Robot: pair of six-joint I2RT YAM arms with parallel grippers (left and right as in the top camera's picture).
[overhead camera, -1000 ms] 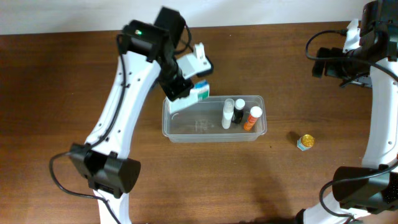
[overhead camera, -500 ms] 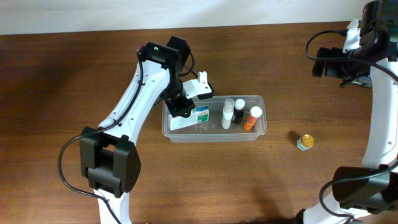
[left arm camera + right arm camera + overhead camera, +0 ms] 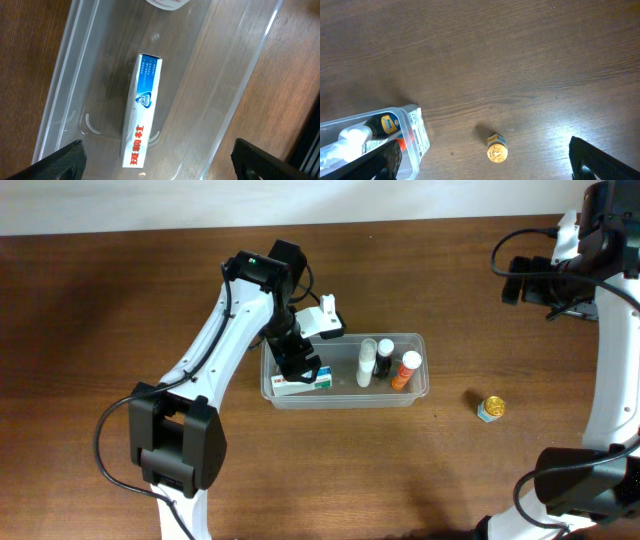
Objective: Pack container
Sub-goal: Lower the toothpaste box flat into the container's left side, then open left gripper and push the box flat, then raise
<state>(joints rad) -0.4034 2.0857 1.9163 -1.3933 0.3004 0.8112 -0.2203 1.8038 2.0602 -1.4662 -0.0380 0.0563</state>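
Observation:
The clear container sits mid-table. Inside it, a white and blue toothpaste box lies at the left end, and three small bottles stand at the right end. My left gripper hangs open just above the box. In the left wrist view the box lies free on the container floor, with the black fingertips spread wide on either side and apart from it. My right gripper is open and empty, high at the far right. A gold-capped little jar stands on the table below it.
The gold-capped jar stands alone to the right of the container, about a hand's width from its end wall. Bare brown wood surrounds the container. The arm bases stand at the front left and front right.
My left gripper came down into the container with the toothpaste box, then opened. The box now lies loose on the container floor. The right arm has not moved.

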